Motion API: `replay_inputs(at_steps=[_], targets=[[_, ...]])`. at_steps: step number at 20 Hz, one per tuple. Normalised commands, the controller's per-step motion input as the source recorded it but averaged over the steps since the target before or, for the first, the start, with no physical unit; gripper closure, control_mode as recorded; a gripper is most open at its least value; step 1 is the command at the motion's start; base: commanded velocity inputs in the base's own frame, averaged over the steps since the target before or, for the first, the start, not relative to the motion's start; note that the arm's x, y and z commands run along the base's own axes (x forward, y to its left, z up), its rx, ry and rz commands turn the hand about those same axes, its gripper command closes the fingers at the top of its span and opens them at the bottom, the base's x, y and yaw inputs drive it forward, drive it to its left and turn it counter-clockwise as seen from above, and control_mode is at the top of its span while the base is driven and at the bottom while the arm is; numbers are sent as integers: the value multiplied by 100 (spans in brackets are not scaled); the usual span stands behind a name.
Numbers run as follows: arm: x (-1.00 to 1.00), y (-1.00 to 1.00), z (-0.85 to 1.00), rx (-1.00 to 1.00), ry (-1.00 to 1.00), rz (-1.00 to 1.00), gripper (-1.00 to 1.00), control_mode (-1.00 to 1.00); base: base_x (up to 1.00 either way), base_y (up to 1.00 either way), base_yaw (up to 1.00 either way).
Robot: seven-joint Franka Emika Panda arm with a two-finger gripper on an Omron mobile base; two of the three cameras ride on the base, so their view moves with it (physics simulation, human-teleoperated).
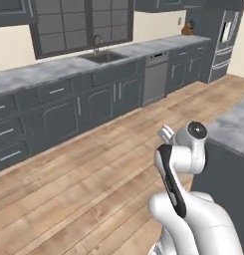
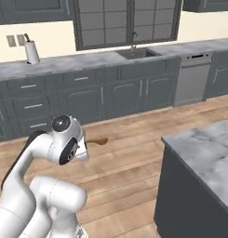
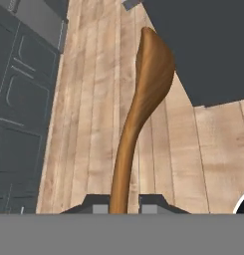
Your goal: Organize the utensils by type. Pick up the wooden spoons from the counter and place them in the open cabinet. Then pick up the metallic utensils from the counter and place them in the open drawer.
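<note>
Facing a wood-plank floor (image 1: 93, 189), we see the long marble counter (image 1: 54, 69) with its sink (image 1: 103, 57) beyond it. Our hand view adds the jaws narrowed on an orange-brown wooden spoon (image 3: 143, 99), held above the floor beside a dark island (image 2: 199, 186).

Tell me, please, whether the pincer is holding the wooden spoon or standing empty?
Holding it: in the hand view the pincer is shut on the handle of the orange-brown wooden spoon, whose bowl points away over the wooden floor.

A sink (image 1: 104, 57) with tap sits below the window (image 1: 78, 22); the dishwasher (image 1: 156, 77) stands on its right, over a wooden floor (image 1: 78, 184)
</note>
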Motion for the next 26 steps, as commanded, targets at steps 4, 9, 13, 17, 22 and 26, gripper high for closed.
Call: replay_inputs(at_steps=[4,9,13,17,22,26], targets=[[0,0,0,0,0,0,100,100,78,64,-59],[0,0,0,0,0,0,100,100,95,87,-38],[0,0,0,0,0,0,100,100,100,87,-19],[0,0,0,0,0,0,100,100,100,64,3],[0,0,0,0,0,0,100,100,100,42,20],[0,0,0,0,0,0,100,100,100,18,32]])
